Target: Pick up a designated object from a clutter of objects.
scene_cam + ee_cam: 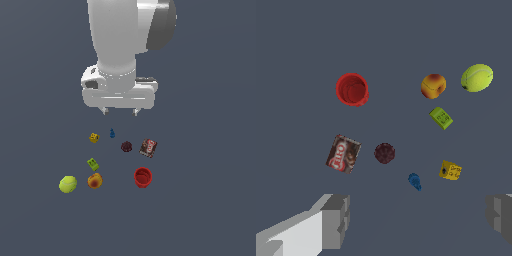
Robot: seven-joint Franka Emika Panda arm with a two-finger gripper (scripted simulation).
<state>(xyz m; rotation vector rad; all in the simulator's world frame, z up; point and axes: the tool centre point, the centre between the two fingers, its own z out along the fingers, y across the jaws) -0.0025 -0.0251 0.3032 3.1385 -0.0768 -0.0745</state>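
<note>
End effector (119, 112) is held wide open, empty, above clutter; peach (95, 180) could be grabbed w/ green block (93, 163), being close.

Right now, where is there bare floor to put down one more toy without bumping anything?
The roomiest gap lies between the red cup and the peach, below the dark berry. Bare floor also surrounds the whole group on every side. It is crowded by the green block, packed close to the peach and tennis ball.
</note>
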